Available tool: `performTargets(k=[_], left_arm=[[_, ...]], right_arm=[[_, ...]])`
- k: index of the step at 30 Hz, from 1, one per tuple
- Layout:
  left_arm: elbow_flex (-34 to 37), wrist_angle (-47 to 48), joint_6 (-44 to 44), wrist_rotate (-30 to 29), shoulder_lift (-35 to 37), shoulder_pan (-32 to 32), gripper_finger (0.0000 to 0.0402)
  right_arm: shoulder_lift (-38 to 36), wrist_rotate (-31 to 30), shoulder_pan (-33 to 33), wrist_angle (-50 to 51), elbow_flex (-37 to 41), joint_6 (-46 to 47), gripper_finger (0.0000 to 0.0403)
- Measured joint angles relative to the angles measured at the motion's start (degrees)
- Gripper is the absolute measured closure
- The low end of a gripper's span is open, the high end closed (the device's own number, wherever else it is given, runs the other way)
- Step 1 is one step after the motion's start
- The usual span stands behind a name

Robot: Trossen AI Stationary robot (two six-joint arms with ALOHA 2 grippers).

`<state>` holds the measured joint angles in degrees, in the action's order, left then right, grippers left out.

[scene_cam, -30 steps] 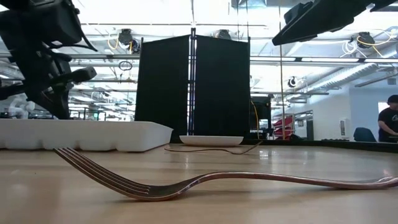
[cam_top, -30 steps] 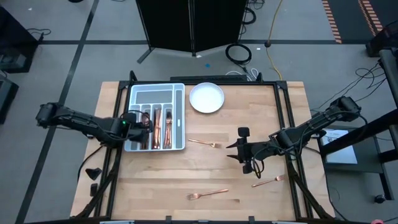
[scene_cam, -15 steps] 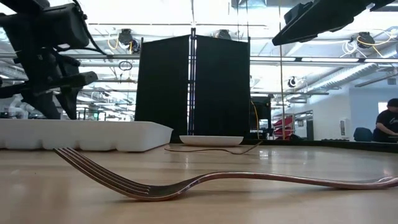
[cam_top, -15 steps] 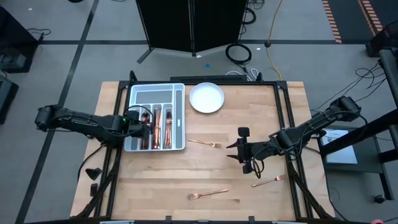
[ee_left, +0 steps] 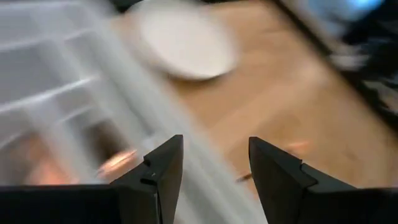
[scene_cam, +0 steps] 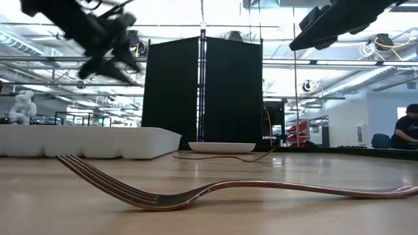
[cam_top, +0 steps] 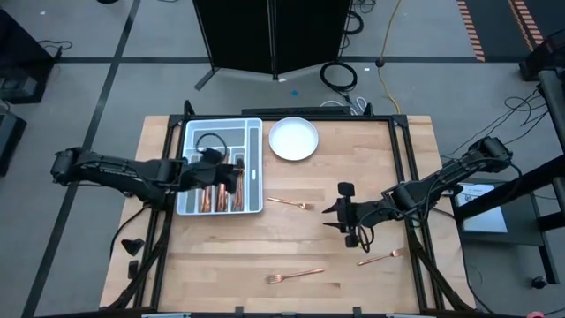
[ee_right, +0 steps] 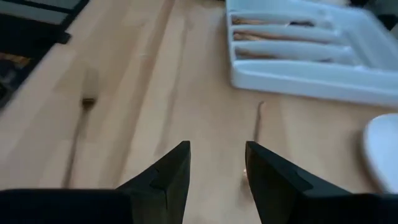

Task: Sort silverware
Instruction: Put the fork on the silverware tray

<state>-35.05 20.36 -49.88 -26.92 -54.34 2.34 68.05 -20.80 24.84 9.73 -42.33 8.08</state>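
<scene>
The left gripper (cam_top: pixel 231 173) hung empty, jaws apart, over the grey compartmented tray (cam_top: pixel 256 168); the right gripper (cam_top: pixel 334 214), likewise parted, ought to descend squarely over the slim copper fork (cam_top: pixel 291 204).

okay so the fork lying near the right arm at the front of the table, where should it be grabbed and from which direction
Grip the fork mid-handle, coming straight down with the fingers across its slim shaft. It lies flat on the table, nothing touching it, tines toward the right edge. The right end effector hovers open just behind it. This is a judgement.
</scene>
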Motion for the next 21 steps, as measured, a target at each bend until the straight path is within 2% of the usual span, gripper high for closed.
performTargets(k=[3, 7, 12, 15, 21], left_arm=[[0.0, -12.4, 12.0, 4.3, -3.5, 0.9, 0.0226], [0.0, -24.5, 26.7, 10.5, -11.5, 2.1, 0.0226], [-0.2, -39.2, 38.3, 16.4, -24.1, 2.3, 0.0226], [-3.4, -42.3, 43.5, 19.4, -31.1, 1.7, 0.0226], [-13.9, -40.8, 48.8, 24.5, -44.1, 0.2, 0.0226]], right_arm=[[0.0, 3.3, 0.0, 0.9, 0.0, 4.0, 0.0259], [0.0, 7.0, 0.0, 3.2, 0.0, 8.8, 0.0259], [0.0, 8.9, 0.0, 7.4, 0.0, 12.8, 0.0259], [0.0, 9.0, 0.0, 8.7, 0.0, 13.8, 0.0259], [0.0, 8.8, 0.0, 8.5, 0.0, 13.8, 0.0259]])
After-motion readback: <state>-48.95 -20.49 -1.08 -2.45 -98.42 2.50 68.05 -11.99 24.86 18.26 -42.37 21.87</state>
